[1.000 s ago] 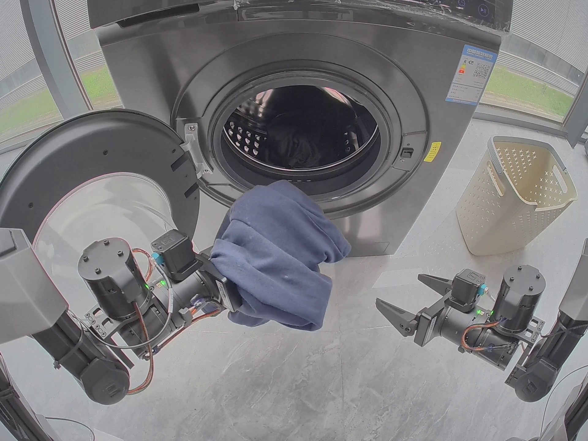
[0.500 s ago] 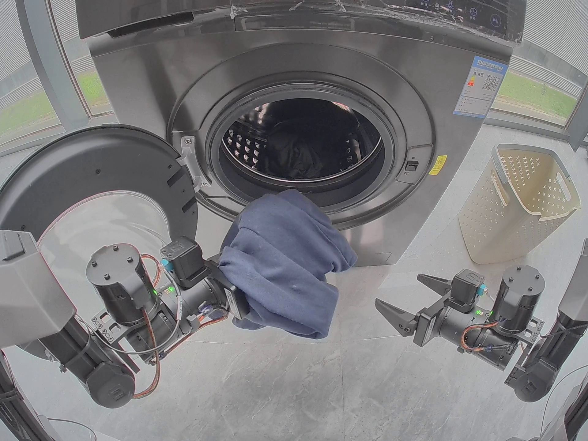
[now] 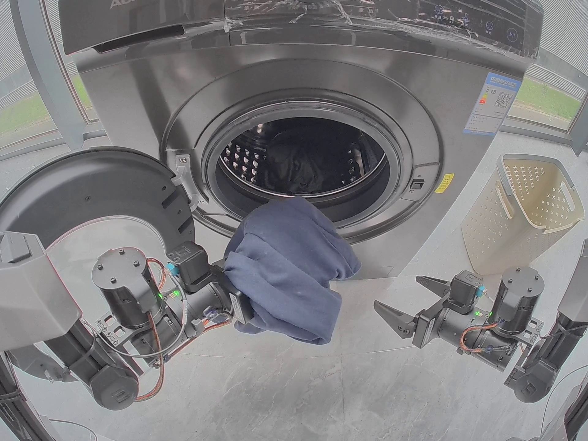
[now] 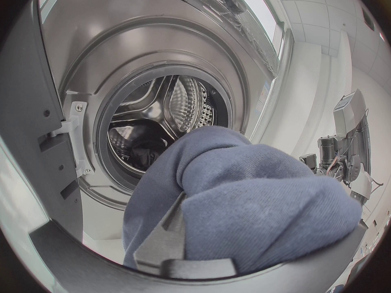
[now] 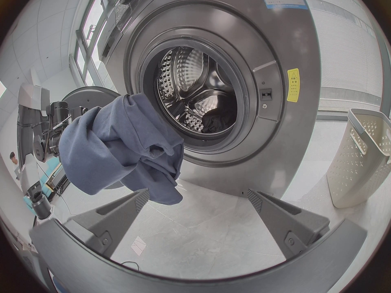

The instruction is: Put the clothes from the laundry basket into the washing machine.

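Note:
A bundled blue garment [image 3: 288,264] hangs just below and in front of the washing machine's round opening [image 3: 300,154]. My left gripper [image 3: 260,292] is shut on it, the cloth wrapped over its fingers [image 4: 163,241]. The garment's top reaches the lower rim of the opening. Dark clothes [image 3: 294,166] lie inside the drum. The cream laundry basket [image 3: 527,209] stands tilted on the floor to the right of the machine. My right gripper [image 3: 407,304] is low on the right, open, with nothing between its fingers [image 5: 118,216].
The machine's round door [image 3: 92,197] is swung open to the left, close behind my left arm. Grey tiled floor [image 3: 367,381] lies between the two arms. Windows stand behind the machine on both sides.
The whole head view has shifted: the camera has moved closer to the machine, which now looks larger. The left gripper still holds the blue garment before the opening. The right gripper is unchanged.

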Motion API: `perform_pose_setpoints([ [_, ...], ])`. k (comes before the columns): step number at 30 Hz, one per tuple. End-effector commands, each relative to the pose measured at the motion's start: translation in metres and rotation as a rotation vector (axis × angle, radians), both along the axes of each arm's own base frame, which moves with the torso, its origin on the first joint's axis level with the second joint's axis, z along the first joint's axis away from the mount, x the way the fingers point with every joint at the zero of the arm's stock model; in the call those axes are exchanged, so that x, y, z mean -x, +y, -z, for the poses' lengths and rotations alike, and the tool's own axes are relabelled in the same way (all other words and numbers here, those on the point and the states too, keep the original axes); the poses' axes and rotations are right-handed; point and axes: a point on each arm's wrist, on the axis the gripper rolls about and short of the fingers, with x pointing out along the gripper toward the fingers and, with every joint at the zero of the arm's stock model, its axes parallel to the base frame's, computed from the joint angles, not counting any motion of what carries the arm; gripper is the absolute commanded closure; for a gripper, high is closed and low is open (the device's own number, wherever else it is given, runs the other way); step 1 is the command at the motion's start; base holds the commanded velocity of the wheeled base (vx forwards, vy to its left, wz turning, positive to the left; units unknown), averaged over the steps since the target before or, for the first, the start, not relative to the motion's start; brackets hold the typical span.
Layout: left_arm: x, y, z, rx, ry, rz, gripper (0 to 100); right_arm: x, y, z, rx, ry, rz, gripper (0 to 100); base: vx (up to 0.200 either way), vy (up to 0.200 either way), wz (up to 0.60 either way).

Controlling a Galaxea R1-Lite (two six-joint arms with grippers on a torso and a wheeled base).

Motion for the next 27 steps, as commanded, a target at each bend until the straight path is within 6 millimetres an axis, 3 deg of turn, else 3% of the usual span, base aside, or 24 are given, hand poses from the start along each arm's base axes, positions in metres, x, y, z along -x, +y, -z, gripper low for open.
perform_pose_setpoints([
  [1,0.0001,-0.0009,0.0010,-0.001,0.003,0.002,100,-0.0002,0.0004,0.0005,0.001,0.001,-0.001,0,0.000,0.000,0.00],
  [5,0.0004,-0.0012,0.0017,-0.002,0.006,0.004,100,0.0000,0.0007,0.0005,0.001,0.001,-0.003,0,0.000,0.000,0.00],
  [18,0.0010,-0.0034,0.0035,-0.007,0.010,0.010,100,0.0004,0.0009,-0.0002,-0.001,-0.001,-0.004,0,0.200,0.000,0.00],
  [27,0.0003,-0.0061,0.0063,-0.011,0.016,0.015,100,0.0009,0.0011,0.0000,0.000,0.000,-0.006,0,0.000,0.000,0.00],
])
